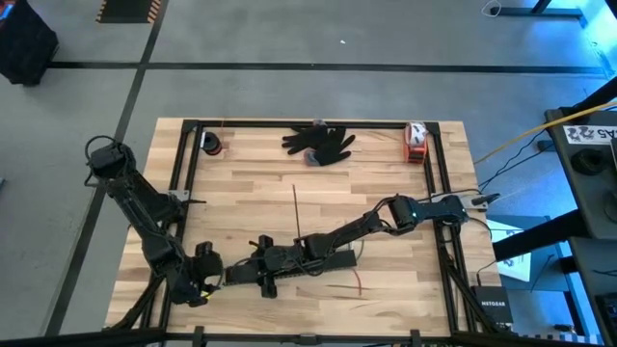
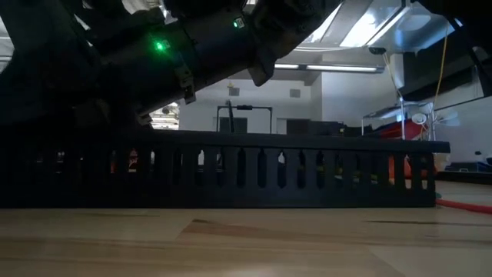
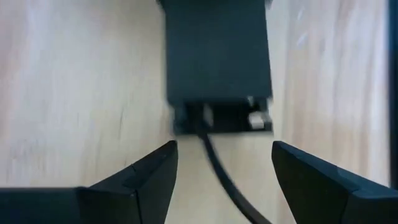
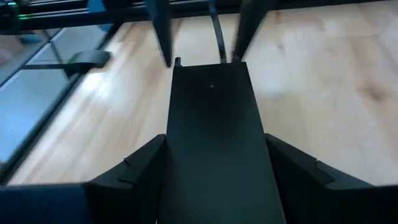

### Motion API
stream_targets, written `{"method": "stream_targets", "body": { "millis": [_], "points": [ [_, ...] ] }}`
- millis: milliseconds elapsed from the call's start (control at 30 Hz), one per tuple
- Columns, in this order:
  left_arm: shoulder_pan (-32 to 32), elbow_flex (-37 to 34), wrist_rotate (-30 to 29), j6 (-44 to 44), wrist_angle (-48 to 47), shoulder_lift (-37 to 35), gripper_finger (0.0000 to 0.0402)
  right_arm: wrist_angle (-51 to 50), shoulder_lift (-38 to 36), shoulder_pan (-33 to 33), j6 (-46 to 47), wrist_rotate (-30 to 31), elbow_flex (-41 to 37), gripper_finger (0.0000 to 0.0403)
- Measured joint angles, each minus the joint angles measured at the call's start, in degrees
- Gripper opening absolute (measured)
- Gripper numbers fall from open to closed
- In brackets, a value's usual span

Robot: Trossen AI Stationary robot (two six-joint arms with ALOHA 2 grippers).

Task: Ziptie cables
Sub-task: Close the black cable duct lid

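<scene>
Your right gripper (image 4: 214, 177) pinches the black bar (image 4: 214, 124) between its jaws, steadying it. Your left gripper (image 3: 221, 180) stands spread, a cable (image 3: 214, 158) running out between its jaws.

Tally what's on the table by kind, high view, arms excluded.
Black slotted bar: 1
Thin dark ziptie: 1
Red wire: 1
Black glove: 2
Red-and-white item at the far right corner: 1
Small dark-and-red item at the far left corner: 1
Total: 7
</scene>
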Motion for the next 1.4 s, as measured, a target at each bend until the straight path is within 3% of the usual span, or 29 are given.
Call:
{"method": "stream_targets", "body": {
  "millis": [633, 1067, 1400],
  "points": [
    [1.34, -1.70, -1.03, 1.18, 2.57, 5.04, 0.0230, -0.03, -0.09, -0.11, -0.04, 1.26, -0.11, 0.0227],
    [3.90, -1.66, -0.81, 7.93, 8.84, 9.32, 0.0086, -0.12, -0.09, -0.09, -0.31, 0.65, -0.16, 0.0227],
    [5.15, -1.64, -0.04, 9.74, 10.42, 10.08, 0.0045, 0.64, -0.12, -0.04, -0.98, 0.68, -0.28, 0.0227]
  ]
}}
